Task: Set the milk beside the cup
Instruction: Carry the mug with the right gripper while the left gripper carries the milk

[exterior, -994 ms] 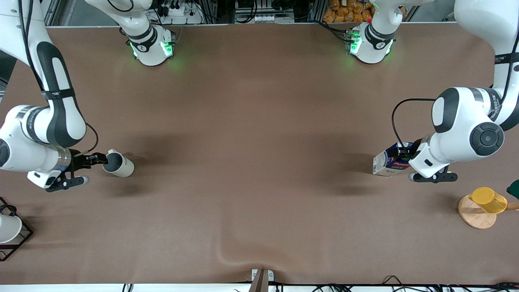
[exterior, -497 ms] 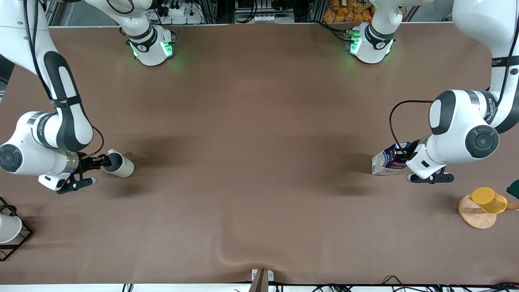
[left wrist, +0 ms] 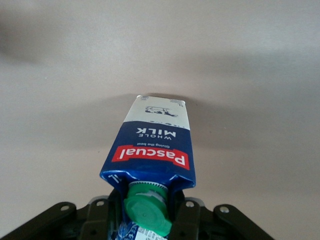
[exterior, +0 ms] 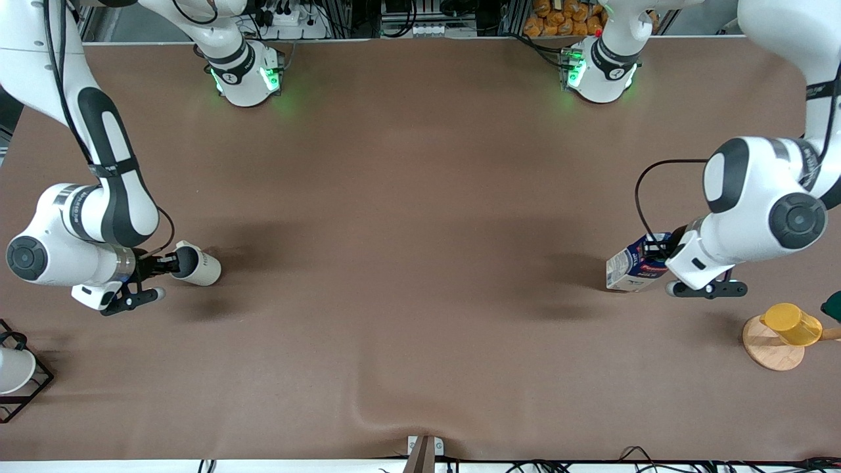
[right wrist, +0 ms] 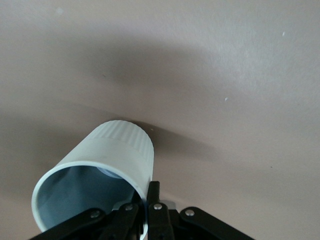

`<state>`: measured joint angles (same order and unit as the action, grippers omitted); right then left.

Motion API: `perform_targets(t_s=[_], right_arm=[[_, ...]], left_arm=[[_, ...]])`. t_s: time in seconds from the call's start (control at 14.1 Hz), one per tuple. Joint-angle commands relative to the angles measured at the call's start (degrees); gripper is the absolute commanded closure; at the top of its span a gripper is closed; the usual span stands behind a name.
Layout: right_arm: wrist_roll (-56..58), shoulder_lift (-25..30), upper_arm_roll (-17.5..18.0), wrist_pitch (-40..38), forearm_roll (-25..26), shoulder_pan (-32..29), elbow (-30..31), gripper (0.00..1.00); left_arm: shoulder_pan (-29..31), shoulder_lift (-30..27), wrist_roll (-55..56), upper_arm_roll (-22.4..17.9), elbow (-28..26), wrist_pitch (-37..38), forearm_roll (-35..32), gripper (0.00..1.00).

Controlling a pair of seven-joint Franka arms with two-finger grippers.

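The milk [exterior: 629,269] is a dark-blue carton with a red label band and a green cap, near the left arm's end of the table. It leans over, base pointing toward the table's middle. My left gripper [exterior: 658,252] is shut on its top, a finger each side of the cap, as the left wrist view shows of the milk [left wrist: 152,150] and gripper [left wrist: 147,206]. The off-white cup [exterior: 198,266] lies tipped near the right arm's end. My right gripper [exterior: 172,261] is shut on its rim. In the right wrist view, the cup [right wrist: 112,150] has its wall pinched by the gripper [right wrist: 146,200].
A yellow cup [exterior: 792,323] stands on a round wooden base [exterior: 769,351] nearer the front camera than the milk. A plain white cup [exterior: 12,369] sits in a black wire rack [exterior: 36,387] at the right arm's end. The tablecloth has a wrinkle [exterior: 394,410] near the front edge.
Both grippers have closed, the left on the milk's top and the right on the cup's rim. The milk has tipped a little and the cup has shifted slightly.
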<state>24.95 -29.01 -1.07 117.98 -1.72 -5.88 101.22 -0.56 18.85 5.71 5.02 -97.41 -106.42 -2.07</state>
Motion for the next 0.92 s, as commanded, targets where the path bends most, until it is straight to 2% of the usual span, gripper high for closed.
perform_targets(t_s=[0.0,0.14,0.36,0.57,0.71,0.85], right_arm=[[-6.6,3.4,0.4,-4.9,-1.6,2.4,-1.7,1.00],[-10.3,3.5,0.6,-9.0,-6.3,4.5,-4.3,1.00],[-23.2,4.5,0.6,-12.5,-7.6,10.8,-7.1,1.00],[-40.4,5.2,0.6,-12.3,-8.0,20.2,-7.9,1.00],[-51.0,4.8,0.5,-11.4,-11.0,26.1,-8.9,1.00],[-59.2,4.1,0.5,-7.7,-16.0,30.6,-9.6,1.00]], left_arm=[[-0.2,-1.9,-0.1,2.5,4.6,6.6,0.4,0.73],[-0.2,-2.0,-0.1,4.4,6.1,9.1,0.4,0.73],[-0.3,-2.5,2.7,6.2,6.4,9.7,0.4,0.73],[-0.3,-2.4,6.3,9.1,6.5,9.7,0.0,0.73],[-0.8,-2.1,7.4,9.5,6.4,9.7,0.3,0.73],[-2.3,-1.6,8.5,9.5,6.2,9.7,0.3,0.73]])
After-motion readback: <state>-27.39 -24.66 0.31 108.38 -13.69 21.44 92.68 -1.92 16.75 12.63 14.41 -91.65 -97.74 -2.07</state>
